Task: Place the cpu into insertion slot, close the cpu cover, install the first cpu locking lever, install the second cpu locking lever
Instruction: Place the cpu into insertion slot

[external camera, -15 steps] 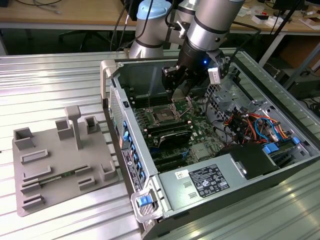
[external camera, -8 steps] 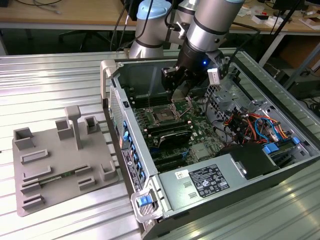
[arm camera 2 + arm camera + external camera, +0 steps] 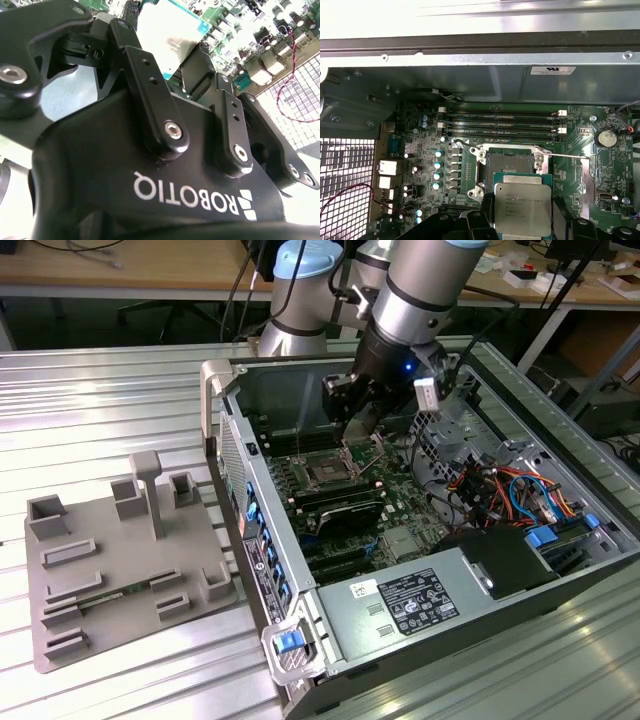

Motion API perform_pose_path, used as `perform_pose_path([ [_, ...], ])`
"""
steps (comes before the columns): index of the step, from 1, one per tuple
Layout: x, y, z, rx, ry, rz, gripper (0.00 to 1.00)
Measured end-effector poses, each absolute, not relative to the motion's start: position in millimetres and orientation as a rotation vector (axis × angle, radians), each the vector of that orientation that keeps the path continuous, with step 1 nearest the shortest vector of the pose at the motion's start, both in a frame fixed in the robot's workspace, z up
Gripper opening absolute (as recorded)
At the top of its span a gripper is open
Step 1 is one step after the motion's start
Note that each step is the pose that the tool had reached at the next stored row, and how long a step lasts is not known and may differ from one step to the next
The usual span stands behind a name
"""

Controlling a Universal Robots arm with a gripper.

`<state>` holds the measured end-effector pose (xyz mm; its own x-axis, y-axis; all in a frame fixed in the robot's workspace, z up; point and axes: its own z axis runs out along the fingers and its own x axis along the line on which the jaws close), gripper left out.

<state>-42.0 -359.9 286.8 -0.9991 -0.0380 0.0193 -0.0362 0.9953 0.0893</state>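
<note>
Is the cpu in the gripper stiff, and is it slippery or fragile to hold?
Probably stiff: the cpu looks like a flat, metal-topped plate. Its smooth lid may slip, as the fingers pinch only its edges. Likely light, being thin.

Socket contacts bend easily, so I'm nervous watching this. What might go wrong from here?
1. The gripper holds the cpu by two edges, not yet seated in the open insertion slot. If it comes down offset or tilted, a corner might hit the slot's silver rim or the contacts.
2. A thin locking lever juts out beside the slot. The wide fingers might snag it on the way down.
</note>
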Motion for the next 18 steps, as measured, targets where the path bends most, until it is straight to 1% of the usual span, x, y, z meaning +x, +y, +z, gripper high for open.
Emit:
perform_pose_path([
  [18,-42.8,-359.9,281.9,0.058,-3.117,-0.139,0.55],
])
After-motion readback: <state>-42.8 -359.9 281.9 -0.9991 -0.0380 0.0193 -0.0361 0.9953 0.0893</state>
